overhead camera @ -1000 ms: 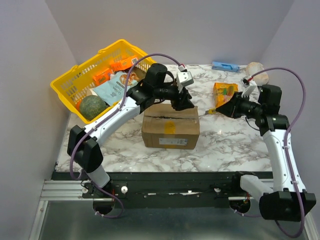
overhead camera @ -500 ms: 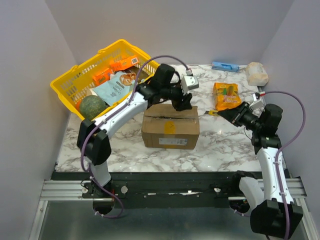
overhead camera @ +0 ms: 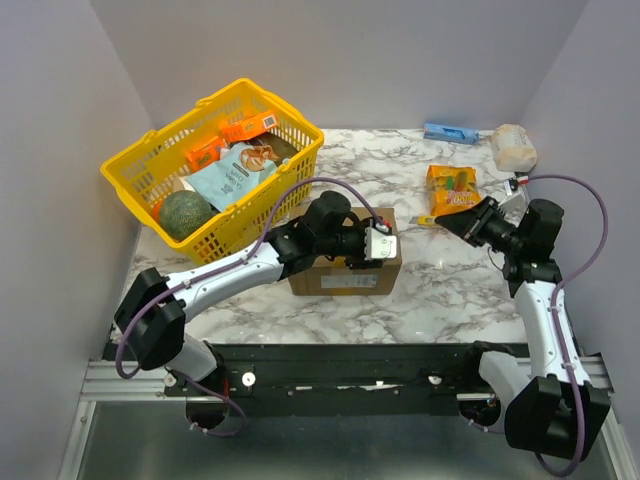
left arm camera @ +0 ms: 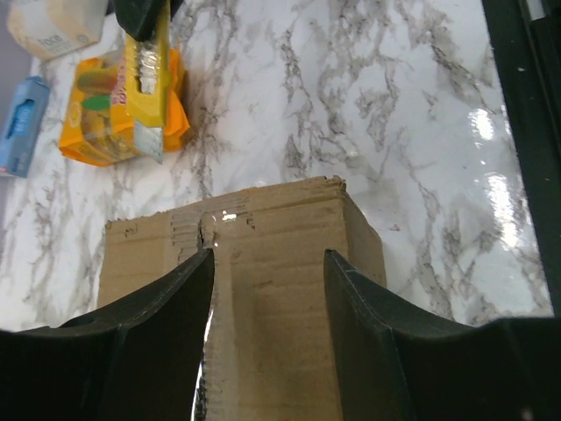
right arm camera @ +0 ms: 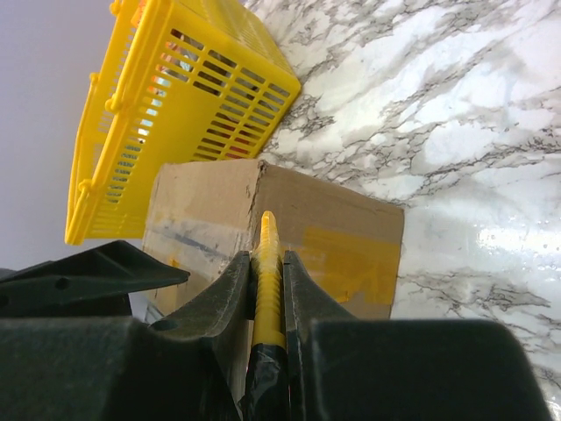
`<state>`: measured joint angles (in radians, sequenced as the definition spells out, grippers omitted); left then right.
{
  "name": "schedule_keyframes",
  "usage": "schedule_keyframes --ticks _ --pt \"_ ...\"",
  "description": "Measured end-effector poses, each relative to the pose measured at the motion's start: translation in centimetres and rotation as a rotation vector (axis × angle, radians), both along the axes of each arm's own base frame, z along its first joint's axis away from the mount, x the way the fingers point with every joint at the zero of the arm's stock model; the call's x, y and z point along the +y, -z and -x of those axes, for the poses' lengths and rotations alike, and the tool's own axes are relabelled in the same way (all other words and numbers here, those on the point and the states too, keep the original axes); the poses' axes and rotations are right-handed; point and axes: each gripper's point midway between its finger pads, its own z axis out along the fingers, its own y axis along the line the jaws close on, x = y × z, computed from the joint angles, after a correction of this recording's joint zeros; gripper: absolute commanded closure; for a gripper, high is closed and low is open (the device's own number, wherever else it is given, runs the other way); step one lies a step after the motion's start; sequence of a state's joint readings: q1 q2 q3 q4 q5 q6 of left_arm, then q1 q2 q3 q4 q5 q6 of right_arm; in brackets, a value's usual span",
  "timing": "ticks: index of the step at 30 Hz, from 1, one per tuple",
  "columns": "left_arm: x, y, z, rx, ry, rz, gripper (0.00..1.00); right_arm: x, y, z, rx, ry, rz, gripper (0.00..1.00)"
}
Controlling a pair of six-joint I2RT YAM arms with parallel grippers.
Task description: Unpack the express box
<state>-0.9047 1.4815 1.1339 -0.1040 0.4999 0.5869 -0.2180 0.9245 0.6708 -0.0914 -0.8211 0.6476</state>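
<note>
The express box (overhead camera: pixel 335 281), a brown cardboard carton, stands mid-table, and my left arm lies across its top. The left gripper (overhead camera: pixel 388 236) rests low over the box's right end. In the left wrist view its gripper (left arm camera: pixel 268 254) is open, and the box top (left arm camera: pixel 263 210) with its torn seam lies between the fingers (left arm camera: pixel 166 333). My right gripper (overhead camera: pixel 452 218) hovers right of the box, shut on a yellow cutter (overhead camera: pixel 428 222). In the right wrist view that cutter (right arm camera: pixel 267 232) points from the right gripper (right arm camera: pixel 266 263) at the box's corner (right arm camera: pixel 333 237).
A yellow basket (overhead camera: pixel 215 110) with snack packs and a green round fruit (overhead camera: pixel 185 213) sits at the back left, close to the box. An orange snack bag (overhead camera: pixel 452 190), a blue item (overhead camera: pixel 450 132) and a white package (overhead camera: pixel 513 147) lie on the marble table (overhead camera: pixel 440 290) at the back right.
My left arm swung from the box's far side down across its top, and its jaws widened slightly. The right arm shifted its pose and kept the cutter near the box's right side.
</note>
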Motion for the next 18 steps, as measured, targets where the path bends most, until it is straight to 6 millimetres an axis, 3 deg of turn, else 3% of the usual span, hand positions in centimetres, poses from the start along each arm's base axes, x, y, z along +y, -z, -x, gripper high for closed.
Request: schedule_keyframes --ticks 8,14,16,18 --pt "-2.3 -0.5 -2.8 -0.132 -0.077 0.075 0.39 -0.2 -0.5 -1.2 -0.008 -0.017 0.019 1.0" --pt "-3.1 -1.2 -4.9 -0.132 -0.17 0.102 0.39 0.0 -0.5 -1.4 -0.021 -0.063 0.03 1.0" --pt "-3.3 -2.9 -5.1 -0.097 -0.187 0.119 0.38 0.3 -0.3 -1.2 -0.018 -0.091 0.024 1.0" --pt "-3.6 -5.9 -5.8 -0.075 -0.212 0.166 0.39 0.5 -0.2 -1.2 -0.014 -0.11 0.012 1.0"
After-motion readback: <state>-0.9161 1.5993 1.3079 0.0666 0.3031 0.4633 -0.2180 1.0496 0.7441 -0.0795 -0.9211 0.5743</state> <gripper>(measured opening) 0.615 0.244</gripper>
